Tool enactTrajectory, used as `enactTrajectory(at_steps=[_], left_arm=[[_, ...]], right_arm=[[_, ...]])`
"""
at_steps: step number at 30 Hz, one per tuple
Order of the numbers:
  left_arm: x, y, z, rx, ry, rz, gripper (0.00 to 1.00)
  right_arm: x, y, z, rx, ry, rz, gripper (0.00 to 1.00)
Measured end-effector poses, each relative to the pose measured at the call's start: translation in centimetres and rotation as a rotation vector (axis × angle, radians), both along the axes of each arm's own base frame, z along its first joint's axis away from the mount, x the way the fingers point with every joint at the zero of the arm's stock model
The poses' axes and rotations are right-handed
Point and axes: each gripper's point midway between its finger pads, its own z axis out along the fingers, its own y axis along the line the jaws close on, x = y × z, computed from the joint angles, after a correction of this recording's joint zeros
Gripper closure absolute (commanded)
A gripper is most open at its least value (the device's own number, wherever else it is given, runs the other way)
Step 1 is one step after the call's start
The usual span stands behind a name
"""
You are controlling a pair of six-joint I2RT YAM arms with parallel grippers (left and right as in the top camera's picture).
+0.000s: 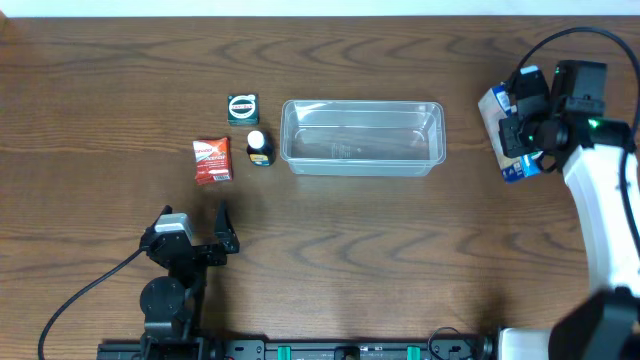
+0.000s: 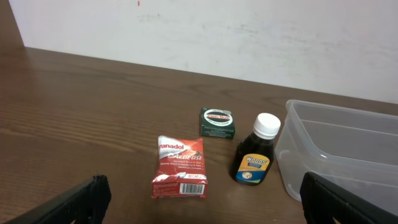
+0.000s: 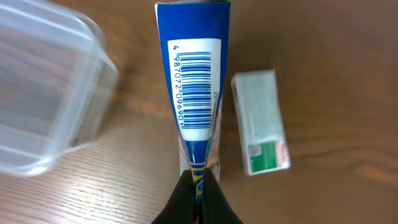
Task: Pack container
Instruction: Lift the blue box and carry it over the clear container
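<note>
The clear plastic container point(image 1: 360, 168) stands empty at the table's middle; it also shows in the left wrist view point(image 2: 339, 111) and the right wrist view point(image 3: 93, 43). My right gripper point(image 1: 522, 138) is right of it, lifted, shut on a blue box with a barcode point(image 3: 194, 81), whose blue end shows in the overhead view point(image 1: 517, 170). A white and green box point(image 3: 261, 121) lies on the table beside it. My left gripper point(image 1: 194, 222) is open and empty near the front left, its fingers point(image 2: 202, 205) apart.
Left of the container lie a red Panadol packet point(image 1: 211, 160) point(image 2: 180, 167), a small dark green box point(image 1: 242, 108) point(image 2: 217, 122) and a dark bottle with a white cap point(image 1: 259, 148) point(image 2: 255, 158). A white wall runs behind the table.
</note>
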Motion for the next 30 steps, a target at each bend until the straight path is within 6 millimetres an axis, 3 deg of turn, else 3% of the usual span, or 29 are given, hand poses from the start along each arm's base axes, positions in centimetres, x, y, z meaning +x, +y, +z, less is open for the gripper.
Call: enactTrajectory(at_steps=[6, 12, 17, 21, 30], left_arm=[[0.0, 0.0, 0.0, 0.0, 0.0, 0.0, 0.02], [0.0, 0.0, 0.0, 0.0, 0.0, 0.0, 0.02], [0.0, 0.0, 0.0, 0.0, 0.0, 0.0, 0.02], [0.0, 0.0, 0.0, 0.0, 0.0, 0.0, 0.02], [0.0, 0.0, 0.0, 0.0, 0.0, 0.0, 0.02]], right_arm=[[-0.7, 3.1, 6.3, -0.057, -0.188, 0.146, 0.99], [-2.3, 8.6, 10.6, -0.127, -0.339, 0.389, 0.99], [-3.7, 13.7, 11.0, -0.205, -0.384, 0.65, 0.99], [-4.5, 16.2, 10.9, -0.25, -0.407, 0.785, 0.99], [-5.2, 18.4, 10.2, -0.341, -0.423, 0.966, 0.99]])
